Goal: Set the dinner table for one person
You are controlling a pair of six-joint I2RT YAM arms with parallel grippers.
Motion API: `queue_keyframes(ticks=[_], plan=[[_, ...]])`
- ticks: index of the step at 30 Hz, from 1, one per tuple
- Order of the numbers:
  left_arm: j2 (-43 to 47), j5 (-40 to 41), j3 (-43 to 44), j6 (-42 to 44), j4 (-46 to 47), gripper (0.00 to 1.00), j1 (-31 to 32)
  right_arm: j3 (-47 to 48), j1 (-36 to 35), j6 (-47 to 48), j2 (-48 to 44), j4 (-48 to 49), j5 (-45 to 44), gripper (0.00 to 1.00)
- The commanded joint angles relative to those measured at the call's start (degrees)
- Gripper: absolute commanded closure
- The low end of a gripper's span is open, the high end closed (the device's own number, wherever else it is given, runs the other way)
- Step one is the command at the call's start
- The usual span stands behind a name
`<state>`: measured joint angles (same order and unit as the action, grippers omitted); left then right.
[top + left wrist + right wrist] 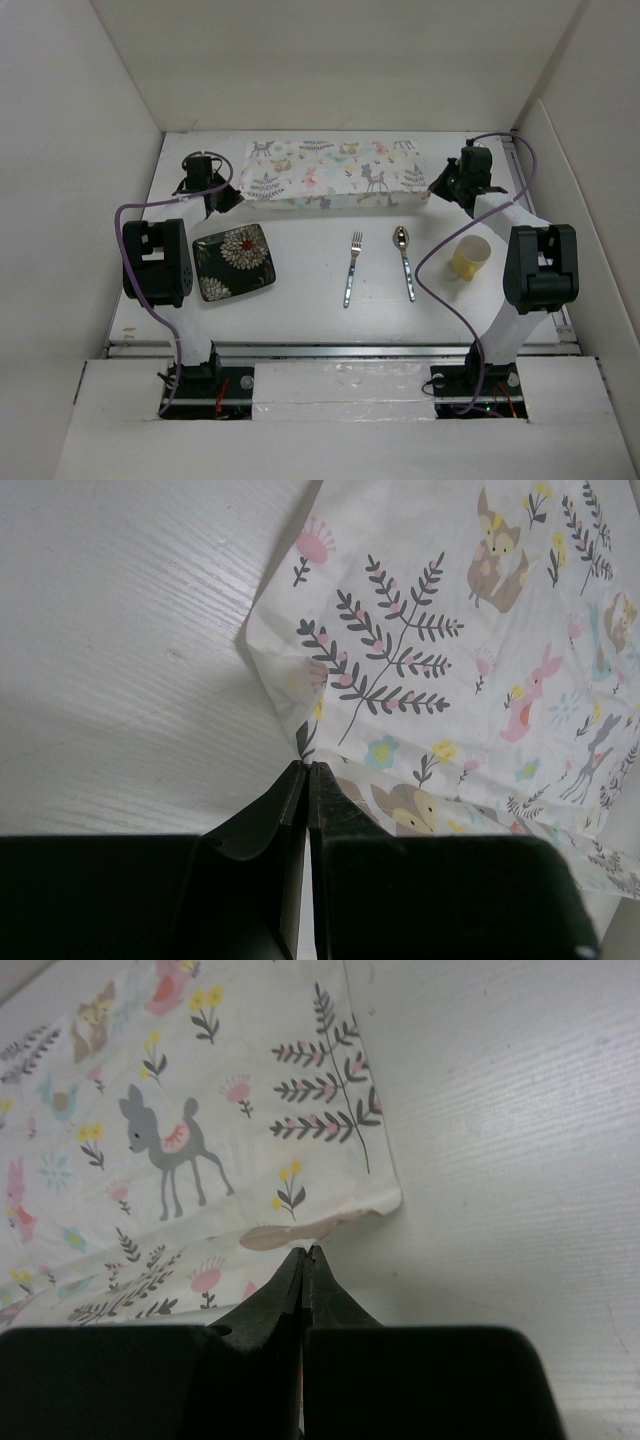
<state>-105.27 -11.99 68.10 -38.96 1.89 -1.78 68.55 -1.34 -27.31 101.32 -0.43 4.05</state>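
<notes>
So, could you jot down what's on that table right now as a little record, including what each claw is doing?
dinner table: white, plain
placemat: animal-print cloth, far side, looks folded over
left gripper: shut on the placemat's left near corner
right gripper: shut on its right near corner
plate: dark, flower pattern, on the left
fork: centre, tines pointing away from the arms
spoon: just right of the fork, not touching it
cup: yellow, on the right

The white bench (300, 320) is carrying five things. An animal-print placemat (335, 172) is lying along its far side. Nearer, left to right, a dark floral plate (234, 261), a fork (352, 268), a spoon (404, 260) and a yellow cup (470, 257) are sitting apart.
</notes>
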Motion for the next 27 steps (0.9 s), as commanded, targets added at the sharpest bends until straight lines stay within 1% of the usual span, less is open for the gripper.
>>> queue_keyframes(ticks=[1, 2, 3, 4, 5, 6, 7, 8, 9, 10, 14, 17, 18, 20, 22, 23, 24, 25, 26, 27], plan=[[0.95, 2.75, -0.77, 0.9, 0.66, 0.98, 1.25, -1.67, 1.17, -0.11, -1.82, 2.18, -1.94, 1.0], [1.47, 2.76, -0.77, 0.9, 0.4, 0.96, 1.25, -2.02, 1.17, -0.2, -2.0, 2.36, -2.03, 1.0], [1.82, 2.85, -0.95, 0.9, -0.04, 0.9, 1.25, -2.63, 1.17, -0.55, -2.18, 2.27, -2.29, 1.0], [2.35, 2.93, -1.64, 0.9, 0.04, 0.87, 1.86, -2.9, 1.17, -0.73, -2.26, 2.36, -2.47, 1.0], [3.4, 2.94, -2.08, 0.73, 0.22, 0.85, 1.87, -3.34, 1.17, -0.81, -2.53, 2.53, -2.65, 0.98], [4.28, 2.94, -2.61, 0.64, 0.57, 0.8, 1.87, -3.69, 1.17, -0.99, -3.05, 2.71, -2.91, 0.9], [5.16, 2.85, -3.75, 0.47, 0.92, 0.77, 2.39, -4.39, 1.17, -1.08, -3.4, 2.97, -3.0, 0.86], [6.82, 2.85, -4.28, 0.03, 1.1, 0.77, 2.4, -4.57, 1.17, -1.25, -3.76, 3.06, -3.0, 0.82], [7.62, 2.67, -4.72, -0.15, 1.45, 0.74, 2.4, -4.83, 1.17, -1.43, -4.37, 3.24, -3.09, 0.74], [8.5, 2.76, -5.51, -0.15, 1.54, 0.74, 2.4, -4.83, 1.17, -1.43, -4.64, 3.15, -3.26, 0.72], [12.97, 1.53, -7.27, -0.76, 1.89, 0.73, 2.4, -4.57, 0.55, -1.34, -6.13, 2.36, -3.7, 0.67], [15.96, -0.4, -7.8, -1.12, 1.89, 0.63, 2.4, -5.09, -0.76, -1.34, -7.8, 1.66, -6.25, 0.66], [16.93, -1.1, -7.8, -1.29, 2.06, 0.62, 2.4, -5.27, -0.77, -1.43, -8.5, 1.48, -7.47, 0.66], [20.87, -2.95, -8.59, -1.47, 2.5, 0.62, 2.4, -6.76, -3.04, -1.43, -11.04, 2.27, -8.09, 0.67], [24.05, -5.13, -9.64, -1.56, 3.29, 0.62, 2.4, -7.82, -5.32, -0.99, -13.33, 3.58, -8.97, 0.74], [27.8, -5.85, -10.0, -1.47, 3.38, 0.61, 2.4, -8.17, -7.95, -0.73, -15.25, 3.59, -9.41, 0.81], [29.58, -6.46, -10.35, -1.3, 3.64, 0.62, 2.4, -9.04, -9.63, -0.38, -16.14, 3.85, -8.89, 0.99], [35.26, -8.38, -11.22, 0.1, 3.39, 0.63, 2.4, -10.71, -15.73, 0.32, -17.72, 6.29, -6.8, 1.0], [35.31, -8.4, -11.23, 0.11, 3.38, 0.63, 2.4, -10.72, -15.79, 0.33, -18.34, 6.31, -5.91, 1.0], [37.05, -9.1, -11.67, 0.9, 2.51, 0.64, 2.4, -12.29, -18.23, 0.33, -18.78, 7.18, -5.29, 1.0]])
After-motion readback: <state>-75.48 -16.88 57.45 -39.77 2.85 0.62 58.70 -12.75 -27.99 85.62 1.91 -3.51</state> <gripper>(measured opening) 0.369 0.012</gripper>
